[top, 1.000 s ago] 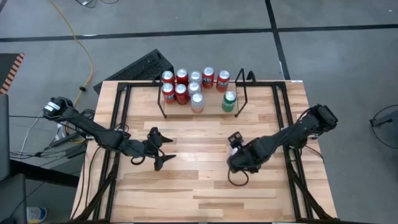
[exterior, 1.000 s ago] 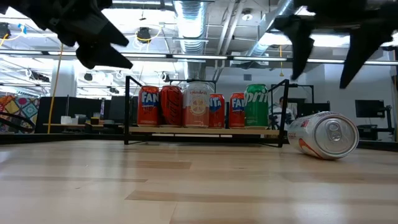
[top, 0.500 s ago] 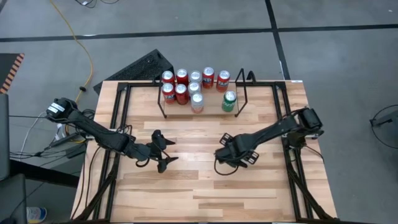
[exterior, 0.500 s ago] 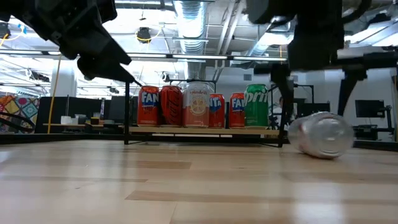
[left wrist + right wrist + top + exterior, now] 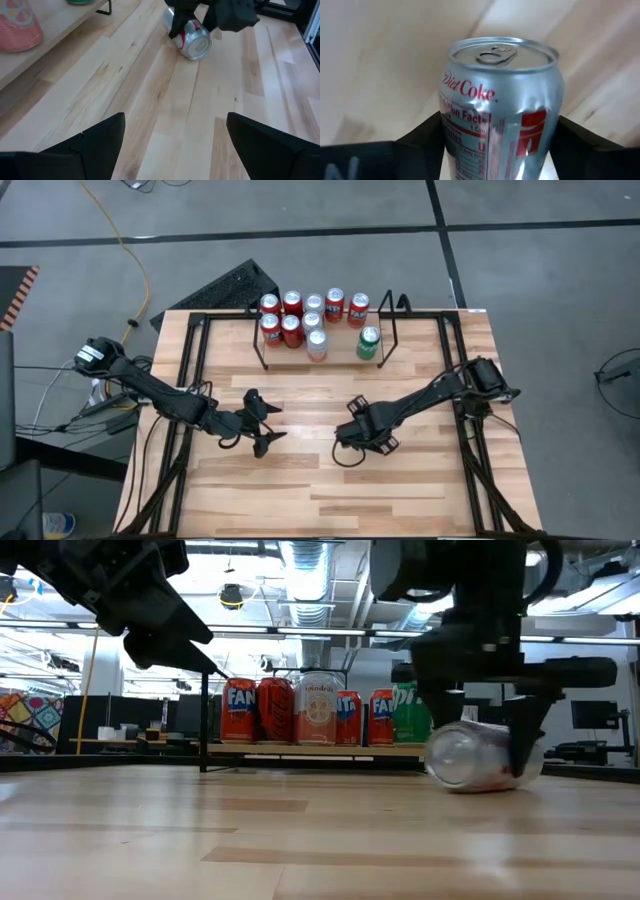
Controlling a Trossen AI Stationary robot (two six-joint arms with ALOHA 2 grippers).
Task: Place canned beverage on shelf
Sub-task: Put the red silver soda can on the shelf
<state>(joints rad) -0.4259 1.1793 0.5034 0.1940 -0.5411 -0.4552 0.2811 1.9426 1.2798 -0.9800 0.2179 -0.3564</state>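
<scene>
A silver Diet Coke can (image 5: 500,100), the canned beverage, lies on its side on the wooden table (image 5: 300,840), near its middle. My right gripper (image 5: 358,435) stands over the can (image 5: 470,755) and points steeply down, with one finger on each side of it. The gripper hides the can in the high view. The shelf (image 5: 385,330), a low black rod rack at the table's far edge, carries several red cans and one green can (image 5: 369,338). My left gripper (image 5: 262,425) hovers open to the left of the can (image 5: 192,40), touching nothing. My right gripper has the can's round wall (image 5: 547,125) between its two fingers (image 5: 580,137), one on each side. The fingers come from above, pointing steeply down, and lie across the can. The can lies on its side, resting on the table.
Long black rails (image 5: 190,410) run along the table's left and right sides. Bare wood lies between the can and the shelf (image 5: 320,750). A black keyboard-like object (image 5: 225,290) lies off the table's far left corner.
My right gripper has come down and gone toward the table's left edge, settling over the lying can. The can has shifted a little toward the table's left edge and still lies on the wood.
</scene>
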